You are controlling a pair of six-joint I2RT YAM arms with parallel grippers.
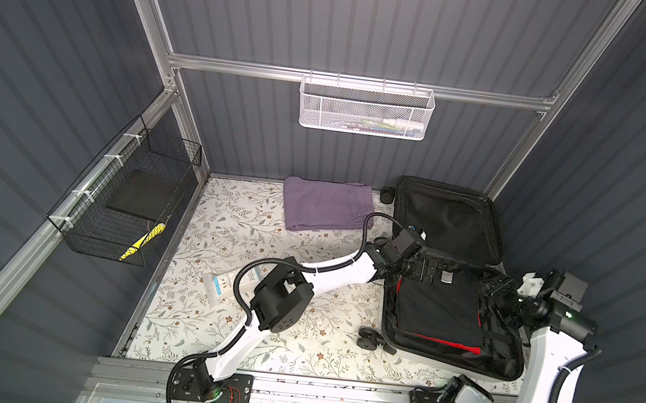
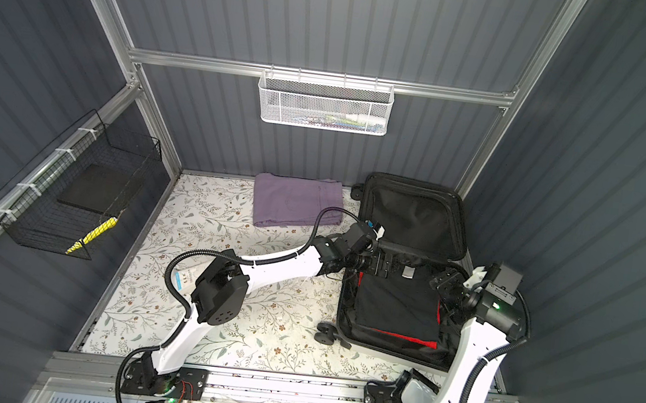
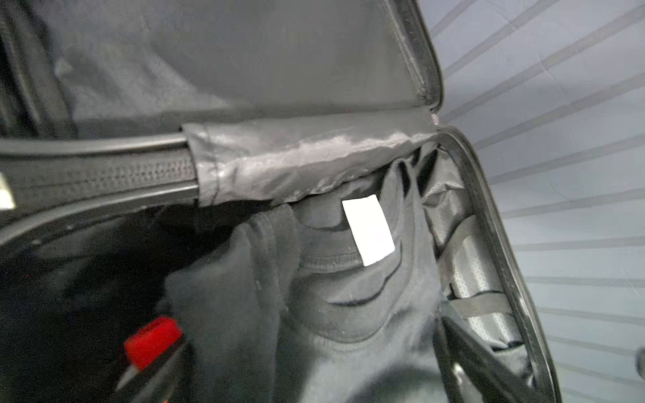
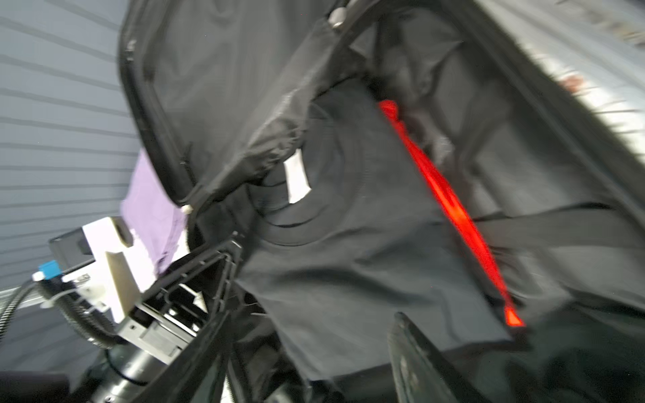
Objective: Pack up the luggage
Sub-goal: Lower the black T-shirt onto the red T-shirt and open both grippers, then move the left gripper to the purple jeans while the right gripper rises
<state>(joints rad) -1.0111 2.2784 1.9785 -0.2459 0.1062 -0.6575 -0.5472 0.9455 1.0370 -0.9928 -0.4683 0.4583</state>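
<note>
So the luggage (image 1: 449, 218) is sitting in the back right corner of the bench (image 1: 214, 323), wide open. The lid is propped up against the wall with its black lining showing. The bottom half lies flat, with its wheels (image 1: 369, 338) poking out on the left side. A folded black T-shirt (image 1: 438, 308) with something red peeking out from under it lies in the bottom half, collar toward the hinge and white neck label (image 3: 368, 230) facing up. My left fingers (image 1: 428, 270) are over the hinge end, right beside that collar. My right fingers (image 1: 491, 288) come in over the right rim, near the shirt's shoulder. Both pairs look spread apart with nothing pinched in either, though the right wrist view is pretty blurry. I can't tell if either pair is actually touching the fabric. A folded purple garment (image 1: 327, 207) lies at the back of the bench, just left of the lid. A white tube (image 1: 227, 283) lies partly under my left arm. The white mesh basket (image 1: 366, 109) hangs on the back rail with small stuff in it that I can't make out. The black wire basket (image 1: 125, 195) on the left wall has a dark flat pad and something yellow in it.
</note>
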